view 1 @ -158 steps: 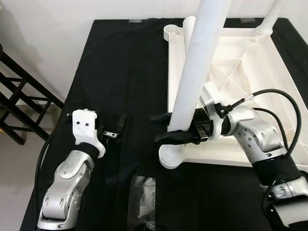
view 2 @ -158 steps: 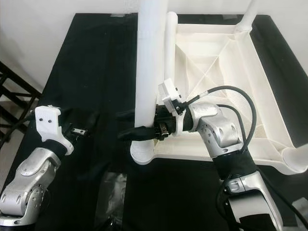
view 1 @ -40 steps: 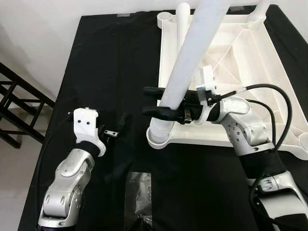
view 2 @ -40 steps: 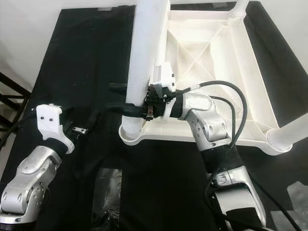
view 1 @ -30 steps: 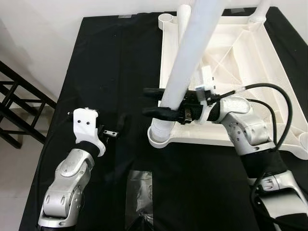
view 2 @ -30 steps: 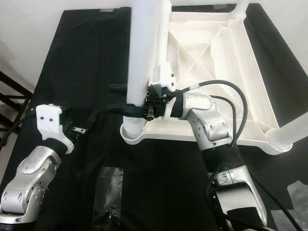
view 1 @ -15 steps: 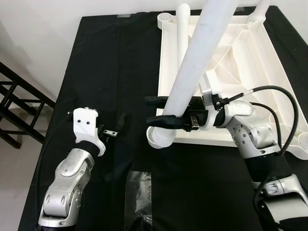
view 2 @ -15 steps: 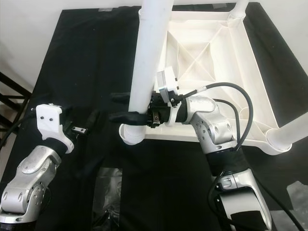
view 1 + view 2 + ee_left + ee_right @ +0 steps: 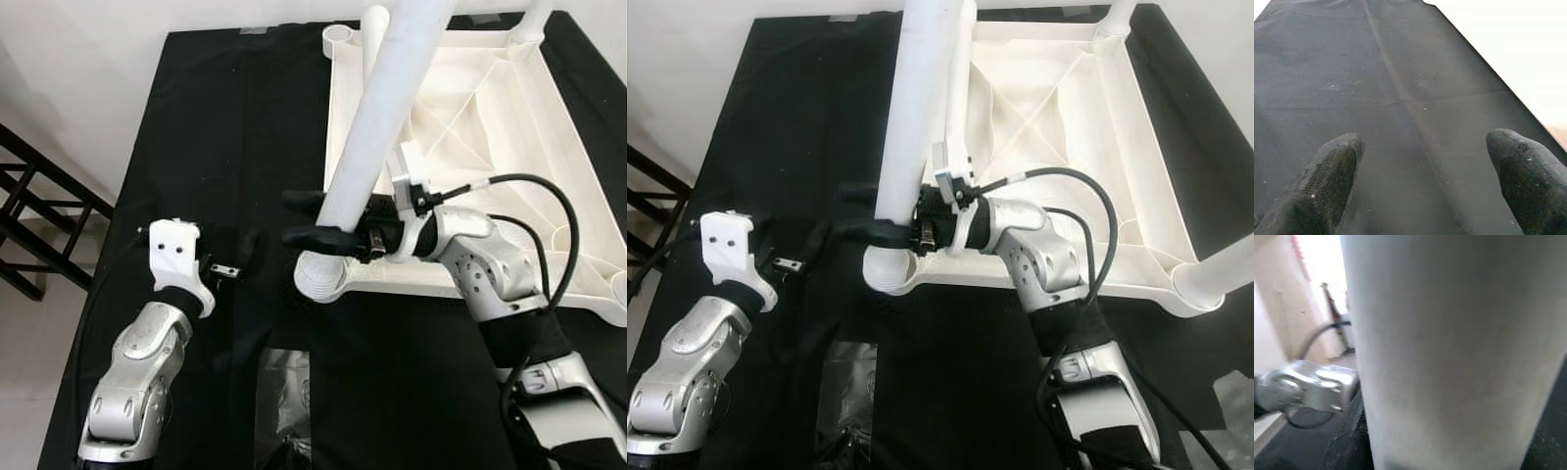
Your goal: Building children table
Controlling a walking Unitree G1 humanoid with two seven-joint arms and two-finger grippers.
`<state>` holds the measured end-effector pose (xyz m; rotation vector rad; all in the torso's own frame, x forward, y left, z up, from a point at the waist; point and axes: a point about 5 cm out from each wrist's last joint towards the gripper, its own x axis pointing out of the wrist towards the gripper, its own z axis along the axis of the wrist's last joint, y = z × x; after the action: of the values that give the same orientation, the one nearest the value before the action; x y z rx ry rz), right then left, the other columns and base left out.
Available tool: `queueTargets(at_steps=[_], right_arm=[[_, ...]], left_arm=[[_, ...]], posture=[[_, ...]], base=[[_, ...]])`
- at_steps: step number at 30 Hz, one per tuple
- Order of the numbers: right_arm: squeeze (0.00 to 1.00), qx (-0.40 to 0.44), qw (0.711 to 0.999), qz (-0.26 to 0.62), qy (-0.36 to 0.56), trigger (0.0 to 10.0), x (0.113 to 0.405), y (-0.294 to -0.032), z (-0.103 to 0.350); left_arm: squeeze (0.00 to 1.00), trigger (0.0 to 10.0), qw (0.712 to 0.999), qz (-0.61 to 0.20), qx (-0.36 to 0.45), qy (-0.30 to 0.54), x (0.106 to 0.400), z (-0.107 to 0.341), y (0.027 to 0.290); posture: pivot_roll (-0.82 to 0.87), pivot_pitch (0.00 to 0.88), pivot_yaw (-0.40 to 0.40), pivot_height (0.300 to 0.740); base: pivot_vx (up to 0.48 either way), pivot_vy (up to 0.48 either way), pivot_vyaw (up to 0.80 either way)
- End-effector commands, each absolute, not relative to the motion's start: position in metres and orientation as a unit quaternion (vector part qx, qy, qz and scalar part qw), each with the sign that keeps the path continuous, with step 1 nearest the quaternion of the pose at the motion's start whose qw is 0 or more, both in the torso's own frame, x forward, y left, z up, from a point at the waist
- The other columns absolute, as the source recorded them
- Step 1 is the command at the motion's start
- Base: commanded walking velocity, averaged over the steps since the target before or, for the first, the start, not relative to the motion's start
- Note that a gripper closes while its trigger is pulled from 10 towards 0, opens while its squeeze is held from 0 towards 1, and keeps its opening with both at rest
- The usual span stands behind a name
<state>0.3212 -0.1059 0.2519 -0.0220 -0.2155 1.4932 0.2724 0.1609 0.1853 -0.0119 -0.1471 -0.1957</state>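
The white table top [image 9: 487,111] lies upside down on the black cloth. A thick white table leg [image 9: 377,108] stands tilted in the near-left corner socket [image 9: 318,279]. My right gripper [image 9: 315,219] is shut on this leg just above the socket, one black finger on each side. In the right wrist view the leg [image 9: 1449,342] sits very close between the fingers. My left gripper [image 9: 1425,142] hangs open over bare black cloth to the left of the table top, holding nothing.
Another leg [image 9: 534,20] stands in the far-right corner and one [image 9: 1215,276] in the near-right corner. A white tube [image 9: 372,34] lies flat beside the far-left socket [image 9: 336,37]. A clear plastic bag [image 9: 284,392] lies at the front. A black wooden rack [image 9: 39,215] stands left.
My right gripper has shifted slightly left with the leg, and the leg's top has swung left. The near-left corner moved with it. The left arm has stayed still.
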Motion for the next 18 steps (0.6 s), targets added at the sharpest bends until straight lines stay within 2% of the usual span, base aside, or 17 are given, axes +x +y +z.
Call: queueTargets(at_steps=[1, 9, 15, 18], right_arm=[[0.0, -0.011, 0.735, 0.676, -0.063, 10.0, 0.323, -0.108, 0.237], [0.0, -0.025, 0.733, 0.679, -0.042, 10.0, 0.321, -0.114, 0.23], [0.0, -0.093, 0.729, 0.678, -0.033, 10.0, 0.317, -0.106, 0.215], [0.0, -0.12, 0.715, 0.688, -0.027, 10.0, 0.312, -0.102, 0.209]], left_arm=[[0.0, 10.0, 0.994, -0.089, -0.003, -0.063, 0.27, 0.18, 0.165], [0.0, 10.0, 0.994, -0.091, -0.004, -0.063, 0.27, 0.18, 0.164], [0.0, 10.0, 0.994, -0.093, -0.004, -0.064, 0.27, 0.18, 0.163], [0.0, 10.0, 0.994, -0.094, -0.004, -0.064, 0.27, 0.18, 0.163]], posture=[[0.08, 0.321, 0.015, 0.74], [0.07, 0.318, 0.017, 0.74], [0.08, 0.312, 0.018, 0.74], [0.08, 0.309, 0.02, 0.74]], base=[[0.0, 0.0, 0.0], [0.0, 0.0, 0.0], [0.0, 0.0, 0.0], [0.0, 0.0, 0.0]])
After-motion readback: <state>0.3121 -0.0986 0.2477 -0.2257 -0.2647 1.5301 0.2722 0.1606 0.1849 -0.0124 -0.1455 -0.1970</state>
